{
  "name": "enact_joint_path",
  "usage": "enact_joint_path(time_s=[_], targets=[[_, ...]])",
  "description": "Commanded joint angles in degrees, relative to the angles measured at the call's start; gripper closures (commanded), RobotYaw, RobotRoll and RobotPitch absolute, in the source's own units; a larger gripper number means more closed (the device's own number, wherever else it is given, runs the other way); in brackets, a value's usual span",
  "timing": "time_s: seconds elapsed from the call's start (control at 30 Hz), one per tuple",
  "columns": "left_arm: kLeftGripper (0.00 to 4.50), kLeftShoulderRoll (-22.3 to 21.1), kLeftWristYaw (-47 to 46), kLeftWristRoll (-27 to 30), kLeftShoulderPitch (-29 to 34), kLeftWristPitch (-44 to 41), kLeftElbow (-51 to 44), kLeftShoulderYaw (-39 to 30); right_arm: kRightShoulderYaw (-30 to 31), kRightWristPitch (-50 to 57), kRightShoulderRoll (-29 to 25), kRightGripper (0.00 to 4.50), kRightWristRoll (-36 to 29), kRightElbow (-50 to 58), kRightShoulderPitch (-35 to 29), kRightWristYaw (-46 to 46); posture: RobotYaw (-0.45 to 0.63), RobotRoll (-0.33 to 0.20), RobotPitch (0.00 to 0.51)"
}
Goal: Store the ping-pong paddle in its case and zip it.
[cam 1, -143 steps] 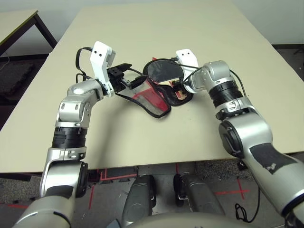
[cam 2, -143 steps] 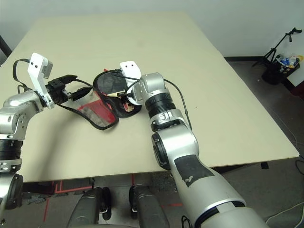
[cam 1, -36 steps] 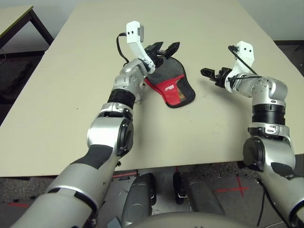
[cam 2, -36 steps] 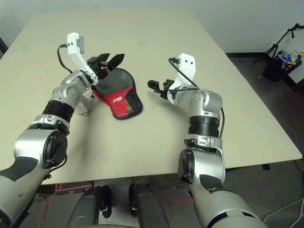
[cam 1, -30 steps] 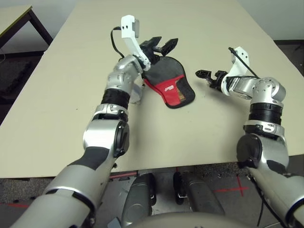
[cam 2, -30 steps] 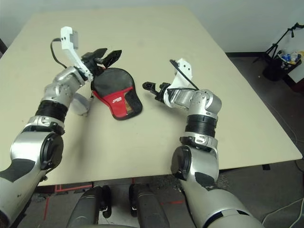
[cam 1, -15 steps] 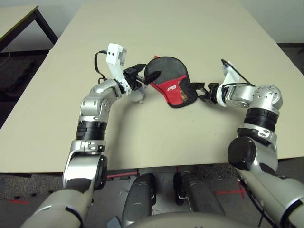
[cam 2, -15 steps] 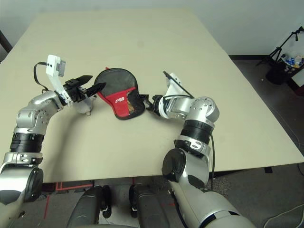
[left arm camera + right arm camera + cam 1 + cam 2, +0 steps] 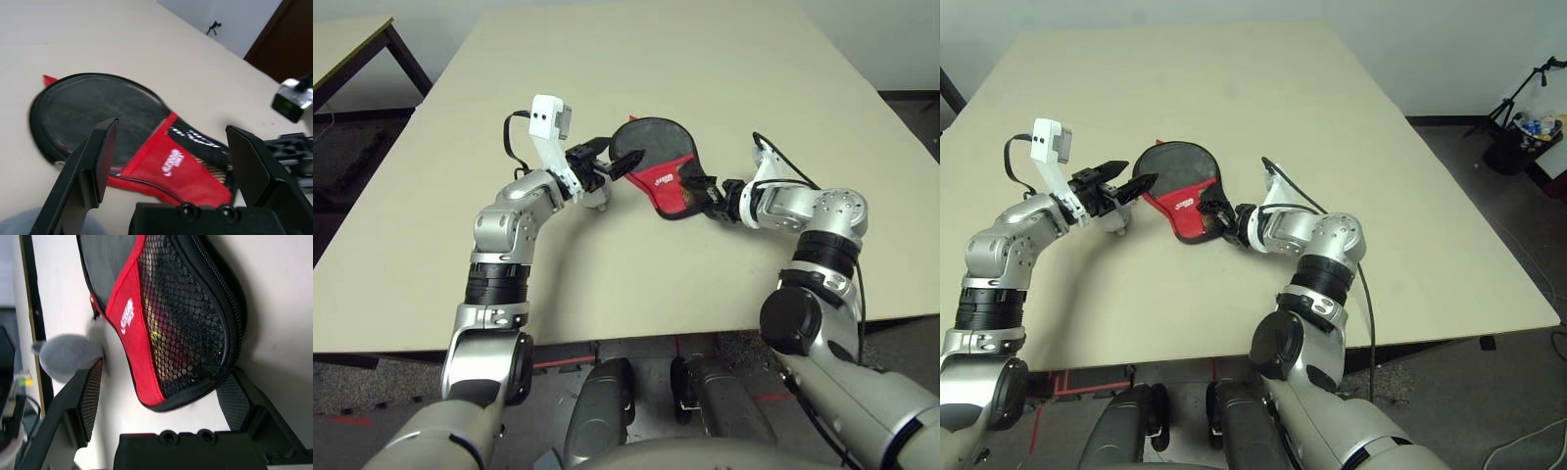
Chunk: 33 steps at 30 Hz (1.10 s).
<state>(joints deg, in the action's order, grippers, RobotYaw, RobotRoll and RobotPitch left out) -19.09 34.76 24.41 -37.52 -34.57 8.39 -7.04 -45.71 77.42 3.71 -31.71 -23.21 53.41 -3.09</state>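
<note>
Both claws stand wide open, gripping nothing, one at each end of the case (image 9: 664, 168). Left claw (image 9: 612, 164) hovers level at the round end of the case, its two black fingers spread on either side of the rim without visibly touching it. Right claw (image 9: 1218, 216) noses in low at the narrow end, tilted down toward the desk (image 9: 705, 69), fingers (image 9: 90, 396) straddling the mesh corner and the zipper rim.

The case lies flat on the desk, red panel with its white logo facing up, and it looks closed all round from the right wrist view. The paddle sits inside, I judge: wood tones show through the mesh at the narrow end, though its round face is hidden by the dark panel. A small grey plush (image 9: 597, 199) rests on the desk just beside the round end of the case, right under the left claw.

Now the risks. If the zip is not fully run home, the right claw needs the tiny pull, and I cannot make out the pull at all, so a blind pinch could catch mesh instead and drag the whole case across the desk. With nothing pinning the round end, any tug would spin it. And the left claw, closing low, could snag the plush rather than the rim.
</note>
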Motion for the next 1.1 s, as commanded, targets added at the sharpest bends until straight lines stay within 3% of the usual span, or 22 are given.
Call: enact_joint_path(time_s=[0.03,0.3,0.4,0.83,1.0,1.1], targets=[[0.0,0.46,-0.44,0.38,-0.08,0.18,-0.29,0.04,1.82,-7.79,1.26,0.04,-0.13,-3.31,-1.33,-0.01,-0.02,0.0,0.14],[0.0,1.22,-0.67,0.19,-0.58,1.07,0.87,0.15,5.8,-13.08,1.98,0.04,-1.88,-7.45,-2.99,0.81,-0.02,0.0,0.138],[0.0,1.31,-0.64,0.14,-0.58,1.25,1.06,0.2,7.29,-13.01,1.96,0.61,-2.65,-7.34,-3.7,0.93,-0.02,0.0,0.136],[0.0,1.79,-0.94,-0.13,-0.3,1.74,1.22,0.48,11.08,-2.07,3.88,4.47,-6.71,3.48,-6.98,-2.86,-0.02,0.0,0.144],[0.0,1.81,-1.01,-0.4,0.2,1.84,0.9,0.81,10.84,13.23,5.91,4.49,-7.82,17.4,-10.65,-6.32,-0.03,0.0,0.153],[0.0,1.89,-1.17,-0.54,0.48,1.83,0.69,1.17,11.61,15.08,6.93,4.49,-12.27,23.52,-14.7,-10.98,-0.04,0.0,0.16]])
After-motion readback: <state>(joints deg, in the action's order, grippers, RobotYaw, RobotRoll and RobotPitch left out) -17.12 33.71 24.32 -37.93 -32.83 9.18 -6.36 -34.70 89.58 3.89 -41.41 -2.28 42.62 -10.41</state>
